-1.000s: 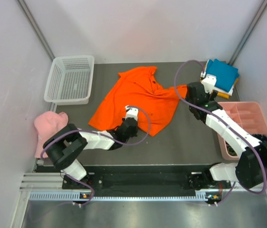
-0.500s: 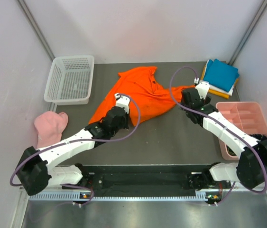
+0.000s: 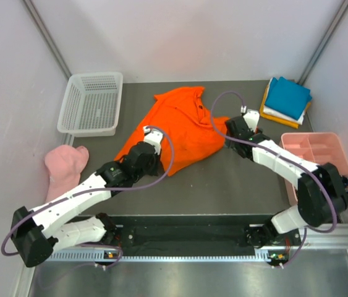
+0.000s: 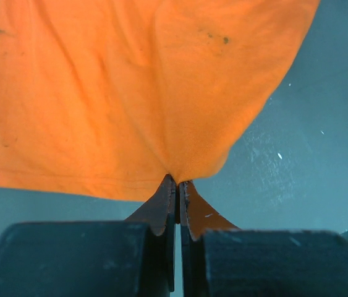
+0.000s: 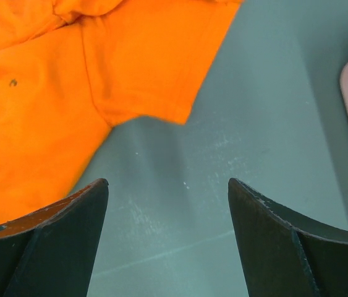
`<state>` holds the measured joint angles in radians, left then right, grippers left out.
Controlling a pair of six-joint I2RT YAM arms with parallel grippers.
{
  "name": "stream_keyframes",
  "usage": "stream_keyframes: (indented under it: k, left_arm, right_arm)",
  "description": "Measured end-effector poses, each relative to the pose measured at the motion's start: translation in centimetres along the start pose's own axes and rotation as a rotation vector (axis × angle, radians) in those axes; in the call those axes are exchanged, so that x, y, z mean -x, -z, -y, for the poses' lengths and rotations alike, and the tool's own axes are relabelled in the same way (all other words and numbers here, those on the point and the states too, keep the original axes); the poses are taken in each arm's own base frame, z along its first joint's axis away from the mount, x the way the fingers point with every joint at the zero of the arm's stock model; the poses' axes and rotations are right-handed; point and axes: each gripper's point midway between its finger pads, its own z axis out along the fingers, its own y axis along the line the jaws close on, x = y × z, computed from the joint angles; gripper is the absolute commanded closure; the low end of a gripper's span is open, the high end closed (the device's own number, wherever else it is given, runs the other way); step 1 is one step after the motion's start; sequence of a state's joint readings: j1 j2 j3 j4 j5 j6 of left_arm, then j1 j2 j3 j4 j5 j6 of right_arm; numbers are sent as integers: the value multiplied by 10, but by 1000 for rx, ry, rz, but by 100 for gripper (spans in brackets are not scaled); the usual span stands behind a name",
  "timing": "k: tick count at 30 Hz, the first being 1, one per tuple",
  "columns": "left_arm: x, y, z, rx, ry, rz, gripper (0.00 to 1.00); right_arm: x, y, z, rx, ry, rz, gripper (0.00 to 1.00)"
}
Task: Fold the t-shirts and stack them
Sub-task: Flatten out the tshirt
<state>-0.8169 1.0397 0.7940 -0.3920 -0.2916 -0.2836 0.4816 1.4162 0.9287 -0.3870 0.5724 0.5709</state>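
Observation:
The bright orange t-shirt (image 3: 180, 124) lies rumpled in the middle of the table, partly drawn up on itself. My left gripper (image 3: 151, 137) is shut on its lower hem; in the left wrist view the fabric (image 4: 143, 93) hangs pinched between the closed fingertips (image 4: 178, 183). My right gripper (image 3: 230, 127) is open and empty just beside the shirt's right sleeve (image 5: 155, 62), over bare table (image 5: 223, 185). A folded stack with a teal blue shirt (image 3: 288, 98) on top, over white and amber yellow ones, sits at the back right.
A white mesh basket (image 3: 92, 104) stands at the back left. A pale pink cap (image 3: 62, 166) lies at the left edge. A pink compartment tray (image 3: 322, 154) stands at the right edge. White walls close in on the table.
My left gripper has carried the shirt's lower hem up and to the left. My right gripper has moved left and forward to the right sleeve.

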Motion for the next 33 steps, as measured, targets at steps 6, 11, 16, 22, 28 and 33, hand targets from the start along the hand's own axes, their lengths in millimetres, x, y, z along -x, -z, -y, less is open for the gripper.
stream_keyframes:
  k: [6, 11, 16, 22, 28, 33]
  left_arm:
    - [16, 29, -8, 20, 9, 4, 100]
    - [42, 64, -26, 89, 48, 76, 100]
    - [62, 86, -48, 198, 74, 129, 100]
    - [57, 88, -71, 332, 62, 100, 100]
    - [52, 89, -91, 422, 66, 76, 100]
    - [59, 94, -104, 463, 84, 86, 100]
  right_arm:
    - [-4, -19, -12, -27, 22, -39, 22]
    - [6, -18, -16, -22, 11, -23, 22]
    - [4, -17, -15, -27, 17, -32, 22]
    - [-8, -11, -6, -42, 38, -75, 23]
    - [-36, 8, 8, 6, 75, -160, 25]
    - [-53, 24, 16, 60, 146, -224, 23]
